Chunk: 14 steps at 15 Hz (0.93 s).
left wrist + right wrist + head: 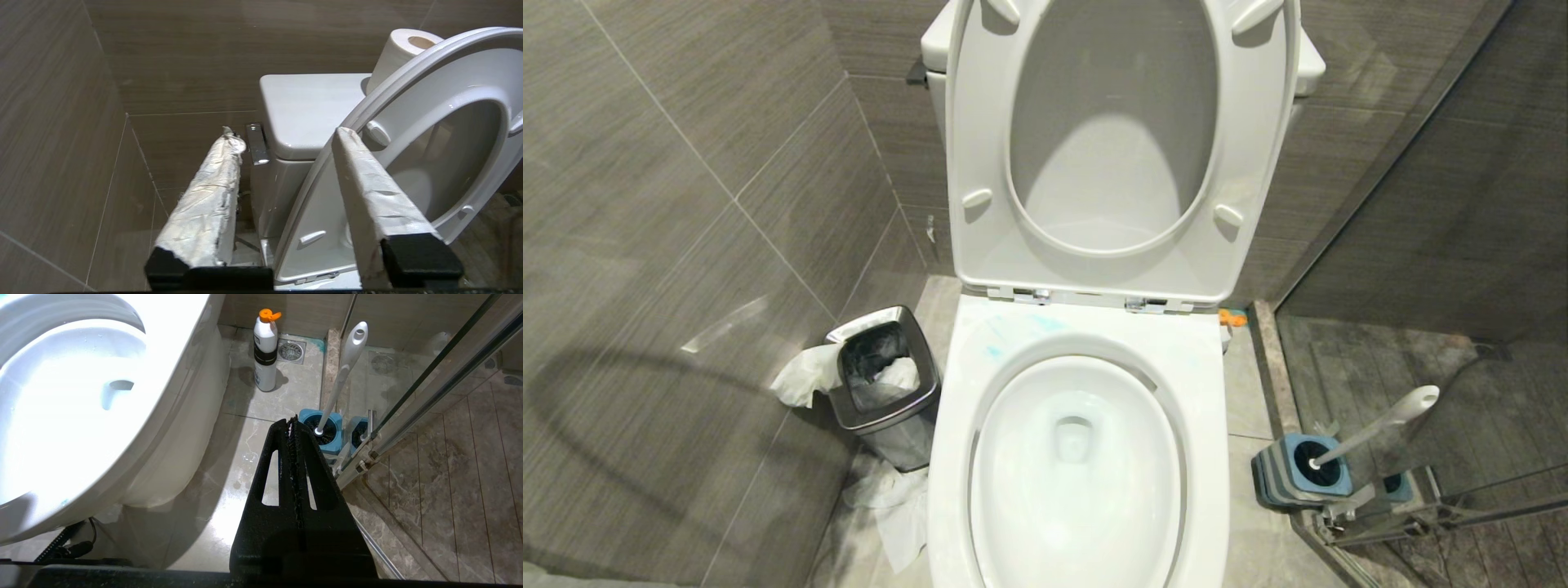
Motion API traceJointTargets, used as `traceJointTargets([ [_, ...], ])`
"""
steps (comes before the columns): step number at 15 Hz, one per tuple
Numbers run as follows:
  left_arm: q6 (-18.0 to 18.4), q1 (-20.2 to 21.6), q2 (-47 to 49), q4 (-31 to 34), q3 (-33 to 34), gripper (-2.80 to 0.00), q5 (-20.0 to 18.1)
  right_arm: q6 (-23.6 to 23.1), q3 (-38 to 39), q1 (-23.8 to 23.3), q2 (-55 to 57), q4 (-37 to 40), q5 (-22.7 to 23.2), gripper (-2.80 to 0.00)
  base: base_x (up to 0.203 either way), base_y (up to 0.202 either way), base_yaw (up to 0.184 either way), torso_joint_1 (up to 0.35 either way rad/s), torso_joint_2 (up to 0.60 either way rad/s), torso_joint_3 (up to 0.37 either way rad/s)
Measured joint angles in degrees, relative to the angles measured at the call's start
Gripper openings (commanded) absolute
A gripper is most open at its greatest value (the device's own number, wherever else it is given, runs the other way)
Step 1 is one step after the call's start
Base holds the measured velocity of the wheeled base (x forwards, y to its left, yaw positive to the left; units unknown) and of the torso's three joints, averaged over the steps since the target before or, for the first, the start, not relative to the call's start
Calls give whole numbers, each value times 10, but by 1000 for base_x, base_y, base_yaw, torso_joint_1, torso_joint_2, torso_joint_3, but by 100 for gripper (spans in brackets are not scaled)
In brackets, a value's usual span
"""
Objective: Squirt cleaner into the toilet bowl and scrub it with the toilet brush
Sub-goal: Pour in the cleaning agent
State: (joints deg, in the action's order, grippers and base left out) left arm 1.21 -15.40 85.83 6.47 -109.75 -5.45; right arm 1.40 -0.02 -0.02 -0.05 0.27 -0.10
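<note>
Toilet bowl (1078, 490), white glossy oval porcelain, at six o'clock in the head view, seat raised; pale teal cleaner smears (1013, 331) on the rim at eleven o'clock of the basin. Toilet brush (1372, 433), slim white handle with black bristle head, standing tilted in a square blue-grey holder (1298, 474) at three o'clock of the bowl. Left gripper (286, 134) with tape-wrapped fingers apart, holding nothing (aimed at the tank side). Right gripper (292, 420) pressed closed, empty, above the floor near the holder.

Grey-brown tiled walls (686, 163) meet a pale marbled floor (253, 428), with a glass shower partition (1421, 204) alongside.
</note>
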Motion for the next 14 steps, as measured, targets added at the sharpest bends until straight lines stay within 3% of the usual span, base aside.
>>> traceJointTargets([
  [4, -6, -36, -14, 2, 2, -280, 8, 0, 0, 0, 0, 0, 0, -280, 0, 0, 0, 0, 0, 0],
  [9, -8, -42, -45, 6, 4, -280, 7, 0, 0, 0, 0, 0, 0, -280, 0, 0, 0, 0, 0, 0],
  [12, -15, -43, -77, 8, 18, -280, -5, 0, 0, 0, 0, 0, 0, -280, 0, 0, 0, 0, 0, 0],
  [14, -15, -47, -103, 8, 27, -280, -33, 0, 0, 0, 0, 0, 0, -280, 0, 0, 0, 0, 0, 0],
])
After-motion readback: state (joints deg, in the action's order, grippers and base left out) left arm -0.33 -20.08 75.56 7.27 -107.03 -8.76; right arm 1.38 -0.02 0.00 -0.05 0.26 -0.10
